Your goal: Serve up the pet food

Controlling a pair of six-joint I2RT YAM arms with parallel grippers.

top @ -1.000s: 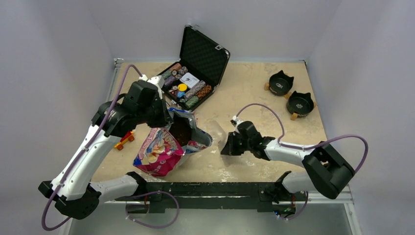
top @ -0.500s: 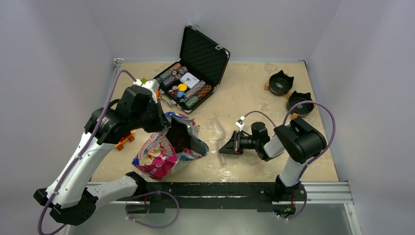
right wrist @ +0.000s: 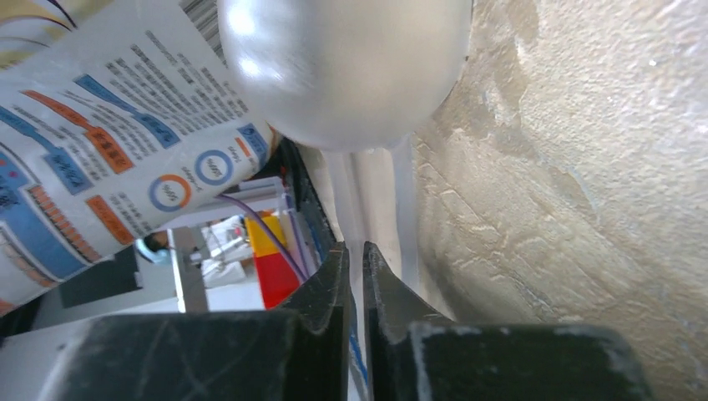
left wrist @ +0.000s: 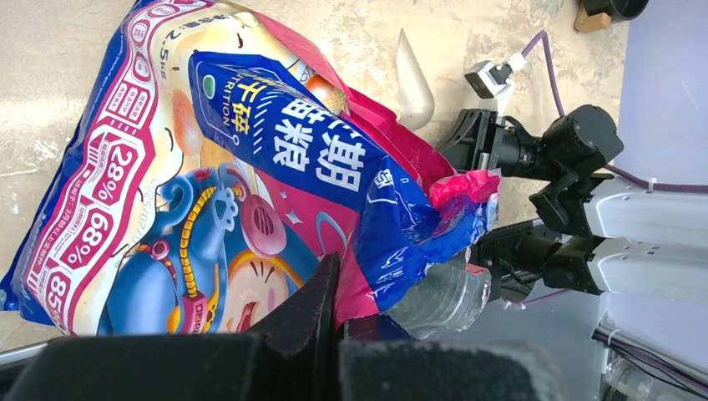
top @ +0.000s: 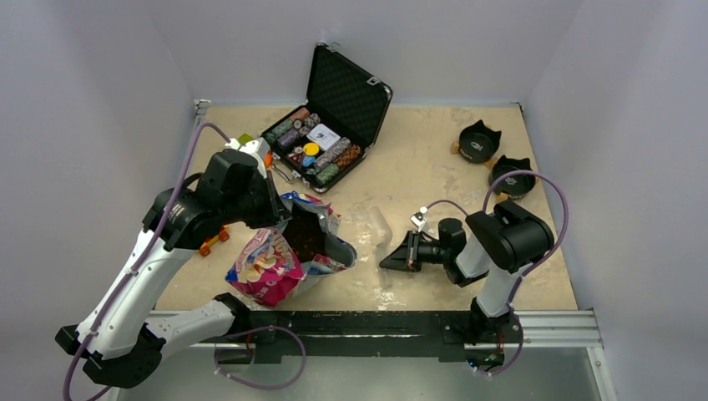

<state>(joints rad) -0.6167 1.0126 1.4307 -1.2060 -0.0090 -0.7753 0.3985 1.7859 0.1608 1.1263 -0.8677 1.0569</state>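
Pinching left gripper (left wrist: 336, 292): clamped on bag (left wrist: 167, 209) rim.
Right gripper (top: 387, 261): slit apart, scoop handle's edge between its fingers; elbow (top: 511, 238) since raised.
Top view only: pet food (top: 307, 238) inside bag.

The bag (left wrist: 209, 209) reads "28%", "68%" and "期粮".

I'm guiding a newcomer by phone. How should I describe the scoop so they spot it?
Find the open pink-and-blue pet food bag at the table's front left. Just right of it, by the right arm's tool, lies the scoop. Unlike the colourful bag and black tool, it is clear plastic.
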